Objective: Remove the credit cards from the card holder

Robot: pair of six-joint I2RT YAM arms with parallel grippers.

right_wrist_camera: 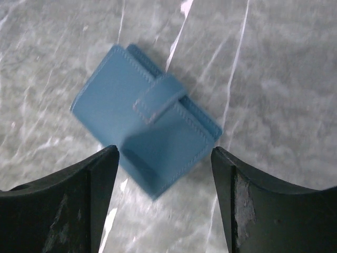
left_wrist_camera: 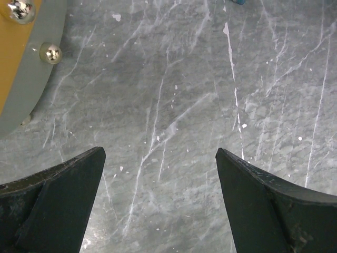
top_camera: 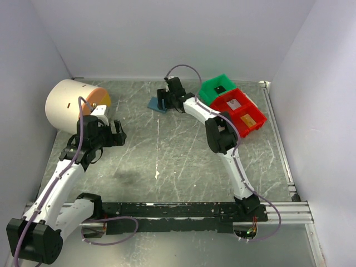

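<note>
strap closure (right_wrist_camera: 158,98) on the card holder (right_wrist_camera: 108,103) shows only from the right wrist, under the released right gripper (right_wrist_camera: 164,154).

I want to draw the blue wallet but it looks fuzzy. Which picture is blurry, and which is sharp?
Right wrist: the card holder is soft and blurry, with a shadow on its near part. Left wrist: scratches on the table look sharp, and two bolts glint. Top external: evenly lit, nothing blurred.
</note>
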